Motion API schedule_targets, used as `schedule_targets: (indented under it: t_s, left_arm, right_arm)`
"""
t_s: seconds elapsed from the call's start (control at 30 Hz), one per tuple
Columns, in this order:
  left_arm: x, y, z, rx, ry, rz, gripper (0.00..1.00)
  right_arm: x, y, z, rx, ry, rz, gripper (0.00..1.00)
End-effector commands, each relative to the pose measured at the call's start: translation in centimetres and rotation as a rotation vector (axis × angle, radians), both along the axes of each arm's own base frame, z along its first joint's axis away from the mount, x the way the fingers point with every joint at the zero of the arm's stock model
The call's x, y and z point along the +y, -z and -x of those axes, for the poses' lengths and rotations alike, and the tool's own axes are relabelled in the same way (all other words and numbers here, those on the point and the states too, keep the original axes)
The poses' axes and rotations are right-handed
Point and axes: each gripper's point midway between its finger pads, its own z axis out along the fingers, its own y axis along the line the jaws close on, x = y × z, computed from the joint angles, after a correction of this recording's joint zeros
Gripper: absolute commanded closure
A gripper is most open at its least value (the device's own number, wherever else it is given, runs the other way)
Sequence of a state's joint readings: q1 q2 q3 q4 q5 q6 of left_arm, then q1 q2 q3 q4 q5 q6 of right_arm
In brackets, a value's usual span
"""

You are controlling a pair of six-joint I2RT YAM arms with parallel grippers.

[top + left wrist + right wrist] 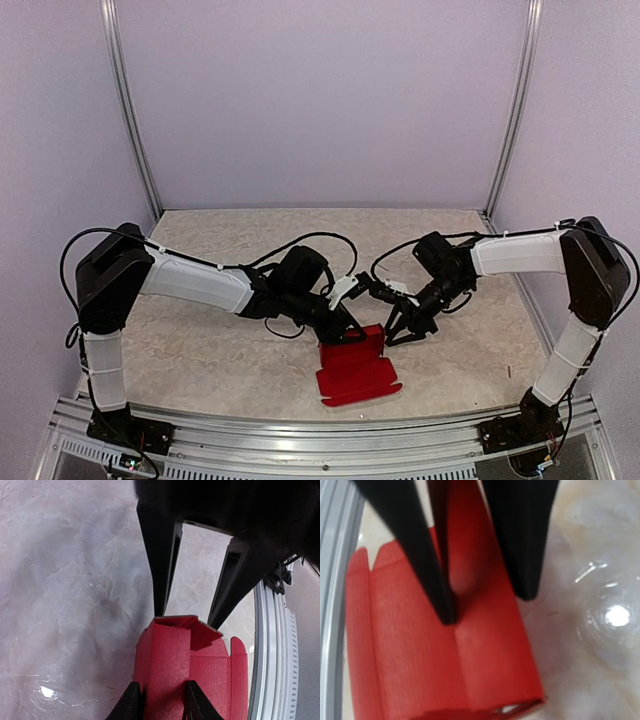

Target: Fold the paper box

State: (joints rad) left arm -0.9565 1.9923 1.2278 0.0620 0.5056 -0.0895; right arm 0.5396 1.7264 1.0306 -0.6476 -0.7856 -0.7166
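From above: find the paper box (358, 375) lying low in the middle of the table (220, 250), close to the front rail (250, 425), part folded with one side standing up. See the left gripper (349, 329) at its back left corner and the right gripper (401, 335) at its back right edge. Through the left wrist: see the right fingers (160, 570) spread part way, tips resting at the two corners of the folded red end, and the left fingertips (131, 705) hugging the red strip lower down. Through the right wrist: see one left finger (422, 565) planted on the crease, the other just past the red edge. Cannot tell whether squeezing or only touching, for either pair of jaws. To fold well, keep the left end pinned steady, push the standing side over slowly along the crease, press flat, and never crush the thin card
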Motion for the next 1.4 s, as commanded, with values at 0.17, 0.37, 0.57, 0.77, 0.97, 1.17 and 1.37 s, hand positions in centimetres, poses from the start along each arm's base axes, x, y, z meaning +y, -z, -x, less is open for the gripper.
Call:
schedule_targets:
  t_s: [0.17, 0.37, 0.57, 0.77, 0.97, 1.17, 1.37]
  left_arm:
    - [0.3, 0.3, 0.1, 0.004, -0.026, -0.007, 0.69]
    - [0.5, 0.3, 0.0, 0.02, -0.031, 0.009, 0.69]
    - [0.4, 0.2, -0.2, 0.036, -0.033, 0.029, 0.69]
    - [0.5, 0.1, -0.5, 0.078, -0.046, 0.06, 0.69]
    - [1.0, -0.1, -1.2, 0.138, -0.077, 0.098, 0.69]
    - [0.5, -1.3, -1.9, 0.202, -0.126, 0.163, 0.69]
    - [-0.2, -2.6, -2.1, 0.287, -0.167, 0.252, 0.69]
  right_arm:
    - [2.2, -0.5, -1.7, -0.083, 0.075, -0.053, 0.64]
    - [2.4, -0.4, -2.8, -0.17, 0.139, -0.058, 0.62]
    - [3.3, -0.1, -3.6, -0.213, 0.189, -0.057, 0.62]
    - [3.9, -0.2, -4.9, -0.283, 0.274, -0.074, 0.62]
    - [3.8, 1.0, -6.2, -0.383, 0.373, 0.007, 0.78]
    - [2.1, 1.7, -9.3, -0.459, 0.589, 0.133, 0.88]
    - [2.5, 3.4, -10.2, -0.404, 0.635, 0.192, 0.96]
